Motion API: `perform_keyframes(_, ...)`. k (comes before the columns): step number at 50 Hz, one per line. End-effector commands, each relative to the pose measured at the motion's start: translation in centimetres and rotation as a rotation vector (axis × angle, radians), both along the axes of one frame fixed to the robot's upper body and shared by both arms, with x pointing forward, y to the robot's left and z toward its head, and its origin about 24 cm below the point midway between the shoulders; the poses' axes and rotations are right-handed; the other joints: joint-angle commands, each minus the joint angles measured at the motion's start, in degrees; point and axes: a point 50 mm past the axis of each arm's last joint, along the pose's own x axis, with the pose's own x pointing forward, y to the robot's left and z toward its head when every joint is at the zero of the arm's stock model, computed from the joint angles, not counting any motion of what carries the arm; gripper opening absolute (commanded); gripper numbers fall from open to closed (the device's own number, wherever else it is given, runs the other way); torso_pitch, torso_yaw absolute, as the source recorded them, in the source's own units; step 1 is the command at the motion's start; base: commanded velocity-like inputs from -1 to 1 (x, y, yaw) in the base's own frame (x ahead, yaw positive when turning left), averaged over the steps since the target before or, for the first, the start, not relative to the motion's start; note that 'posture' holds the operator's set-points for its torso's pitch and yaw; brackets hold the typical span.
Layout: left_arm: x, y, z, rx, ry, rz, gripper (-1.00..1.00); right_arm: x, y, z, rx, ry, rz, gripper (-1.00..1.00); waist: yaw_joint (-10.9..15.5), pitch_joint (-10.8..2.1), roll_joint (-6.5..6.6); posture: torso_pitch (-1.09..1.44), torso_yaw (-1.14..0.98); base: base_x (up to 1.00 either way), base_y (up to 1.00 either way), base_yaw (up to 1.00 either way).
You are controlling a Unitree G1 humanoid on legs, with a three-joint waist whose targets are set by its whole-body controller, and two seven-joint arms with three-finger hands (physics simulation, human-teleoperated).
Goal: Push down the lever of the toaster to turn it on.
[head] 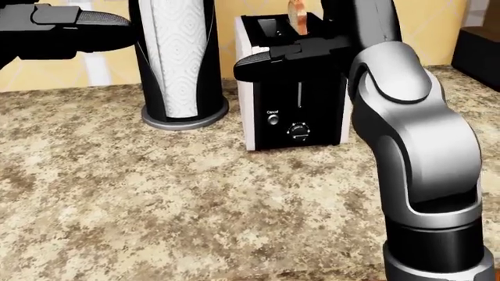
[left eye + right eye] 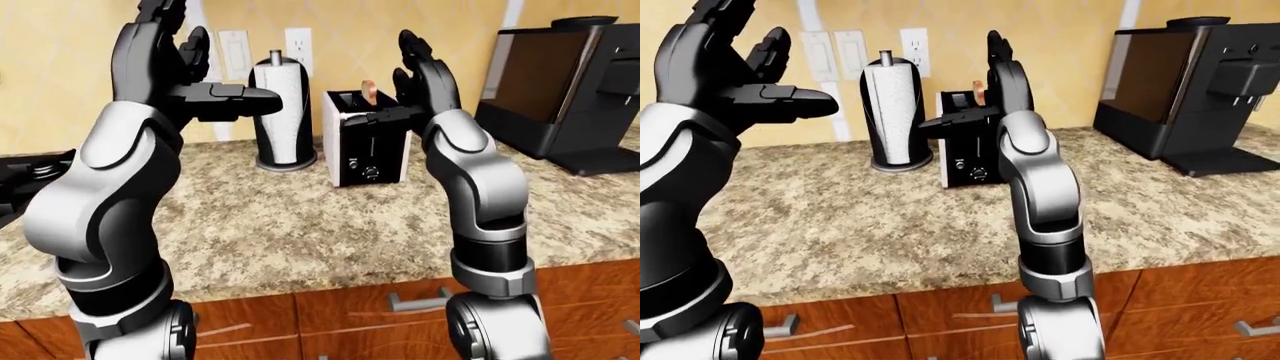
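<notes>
The black-and-white toaster (image 2: pixel 366 146) stands on the granite counter (image 2: pixel 300 225), with a slice of toast (image 2: pixel 369 91) sticking up from a slot. Its black face with a vertical lever slot and a knob shows in the head view (image 1: pixel 299 99). My right hand (image 2: pixel 398 81) is raised and open right by the toaster's top. Its thumb (image 1: pixel 285 57) lies across the top of the slot and hides the lever. Whether it touches, I cannot tell. My left hand (image 2: pixel 215 64) is open and raised at upper left, empty, apart from the toaster.
A paper towel roll on a black holder (image 2: pixel 281 112) stands just left of the toaster. A black coffee machine (image 2: pixel 565 90) stands at the right. Wall outlets (image 2: pixel 298 49) are above. A dark stove edge (image 2: pixel 30 176) shows at the left. Drawers with handles (image 2: pixel 415 300) are below.
</notes>
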Motion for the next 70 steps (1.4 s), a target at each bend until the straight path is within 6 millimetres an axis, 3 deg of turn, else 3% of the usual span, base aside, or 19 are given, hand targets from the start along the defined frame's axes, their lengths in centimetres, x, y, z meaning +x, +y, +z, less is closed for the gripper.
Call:
perform_keyframes(1, -0.5, 0.1, 1.4, -0.003, -0.072, 0.004, 1.00, -0.4, 0.3, 1.6, -0.002, -0.075, 0.009, 1.00, 0.01, -0.52, 0.04, -0.43, 0.00, 0.00, 0.00, 0.00)
perform_keyframes(20, -0.7, 0.2, 1.6, -0.004, -0.079, 0.005, 1.00, 0.6, 1.4, -1.6, -0.027, -0.006, 0.039, 1.00, 0.03, -0.64, 0.34, -0.43, 0.00, 0.00, 0.00, 0.00)
perform_keyframes(70, -1.0, 0.1, 2.0, -0.004, -0.091, 0.001, 1.00, 3.1, 1.4, -5.5, -0.037, 0.101, 0.012, 1.00, 0.08, -0.88, 0.59, -0.43, 0.00, 0.00, 0.00, 0.00)
